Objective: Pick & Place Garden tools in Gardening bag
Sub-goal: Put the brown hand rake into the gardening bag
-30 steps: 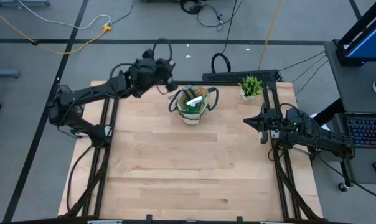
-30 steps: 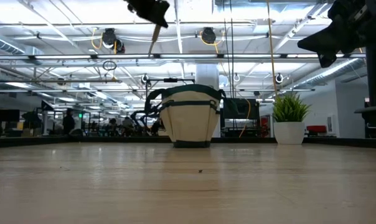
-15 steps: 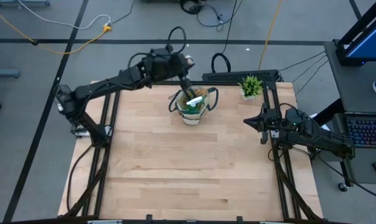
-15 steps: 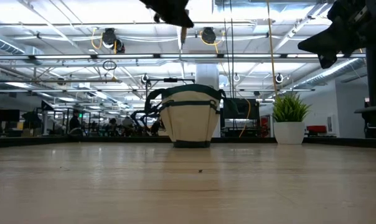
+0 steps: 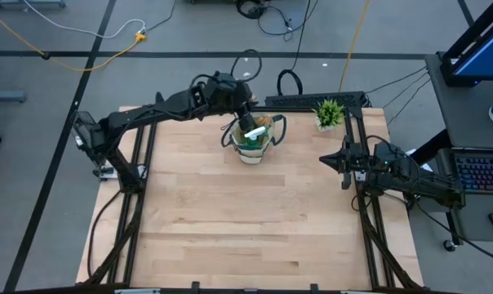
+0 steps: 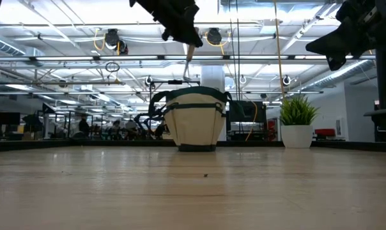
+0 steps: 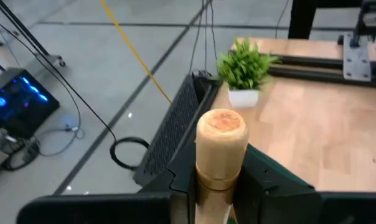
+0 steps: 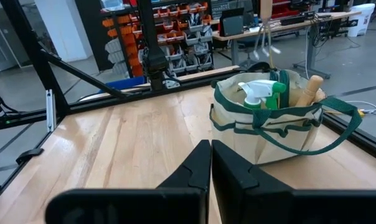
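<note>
Left gripper (image 7: 216, 186) pinches wooden tool handle (image 7: 220, 149), tool hangs under jaws above bag (image 5: 253, 140) mouth, ready for drop inside. Right gripper (image 8: 210, 163) waits aside, jaws pressed together, bag ahead of jaws.

Two dark jointed arms, blk cables along links, wedge-shaped blk fingers (image 8: 203, 171)

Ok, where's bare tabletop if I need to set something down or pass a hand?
Bare wood runs across the whole table nearer than the gardening bag, and between bag and right hand. It is crowded at the far edge: left hand above the bag, potted plant beside it.
</note>
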Controlling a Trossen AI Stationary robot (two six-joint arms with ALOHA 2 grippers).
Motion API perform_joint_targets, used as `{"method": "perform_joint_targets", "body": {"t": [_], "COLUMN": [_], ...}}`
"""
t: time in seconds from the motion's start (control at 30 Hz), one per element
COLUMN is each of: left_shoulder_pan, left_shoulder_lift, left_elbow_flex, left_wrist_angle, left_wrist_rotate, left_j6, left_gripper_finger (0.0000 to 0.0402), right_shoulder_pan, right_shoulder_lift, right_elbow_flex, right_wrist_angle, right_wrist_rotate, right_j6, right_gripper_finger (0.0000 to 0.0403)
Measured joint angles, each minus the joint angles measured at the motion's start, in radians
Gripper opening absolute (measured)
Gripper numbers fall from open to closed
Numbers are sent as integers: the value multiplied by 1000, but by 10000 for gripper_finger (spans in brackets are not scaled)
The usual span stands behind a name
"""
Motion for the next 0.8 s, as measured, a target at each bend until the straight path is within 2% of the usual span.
{"method": "perform_joint_targets", "body": {"t": [0.2,0.6,0.8], "left_shoulder_pan": [-13,-24,-21], "left_shoulder_lift": [6,4,3], "left_elbow_flex": [-1,-149,-183], "left_wrist_angle": [-67,39,60], "left_wrist_rotate": [0,4,29], "left_j6": [-17,-67,-78], "left_gripper_finger": [63,63,63], "right_shoulder_pan": [0,0,0], "right_shoulder_lift": [0,0,0], "right_elbow_flex": [0,0,0], "right_wrist_angle": [0,0,0], "right_wrist_rotate": [2,2,2], "right_j6": [0,0,0], "right_gripper_finger": [6,6,6]}}
